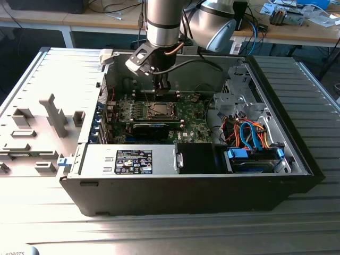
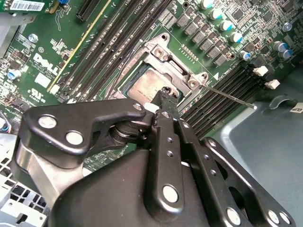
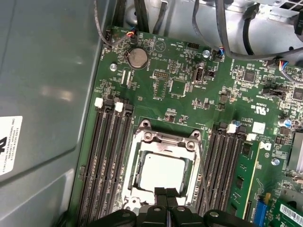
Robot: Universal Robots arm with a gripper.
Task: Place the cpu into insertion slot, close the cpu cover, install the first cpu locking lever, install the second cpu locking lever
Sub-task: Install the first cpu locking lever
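The cpu sits in the insertion slot on the green motherboard. Its dull silver top shows through the square window of the cpu cover, which lies flat over it in both wrist views. The hand hangs right at one edge of the cover, its two black fingers pressed together with no gap and nothing visible between them. In the second wrist view the tips come down at the frame's rim just beside the chip; whether they touch it I cannot tell. From one corner of the socket a thin locking lever sticks out sideways across the black memory slots, apart from the hand. In the exterior view the arm reaches straight down into the open computer case, which lies on the ribbed metal worktop, with the hand over the board toward the case's far wall
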